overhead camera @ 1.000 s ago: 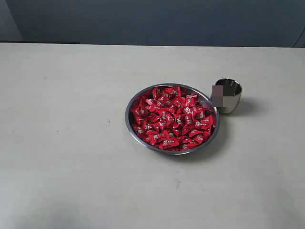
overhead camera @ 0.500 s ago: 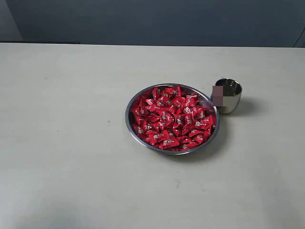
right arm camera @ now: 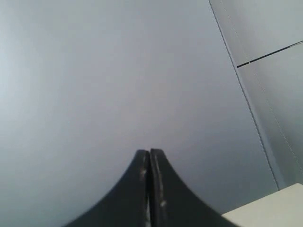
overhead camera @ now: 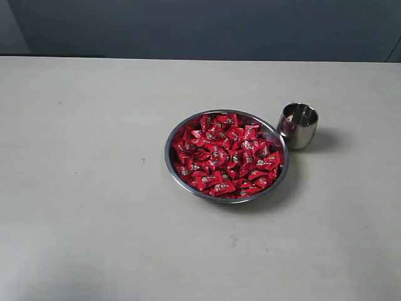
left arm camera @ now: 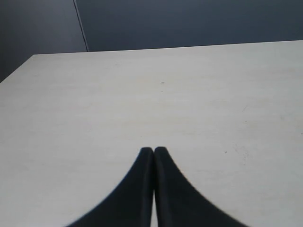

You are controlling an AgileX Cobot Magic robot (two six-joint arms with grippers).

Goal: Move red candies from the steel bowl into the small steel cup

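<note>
The steel bowl (overhead camera: 172, 164) sits mid-table in the exterior view, heaped with red candies (overhead camera: 225, 155). Just right of its far rim stands the small steel cup (overhead camera: 300, 125), upright, its inside mostly in shadow. Neither arm shows in the exterior view. My left gripper (left arm camera: 153, 150) is shut with nothing between its black fingers, above bare table. My right gripper (right arm camera: 149, 152) is also shut and holds nothing, pointing at a grey wall; bowl, cup and candies are out of both wrist views.
The pale table (overhead camera: 94, 188) spreads wide around the bowl, with a dark blue wall (overhead camera: 200, 25) behind its far edge. A table corner (right arm camera: 274, 208) shows low in the right wrist view.
</note>
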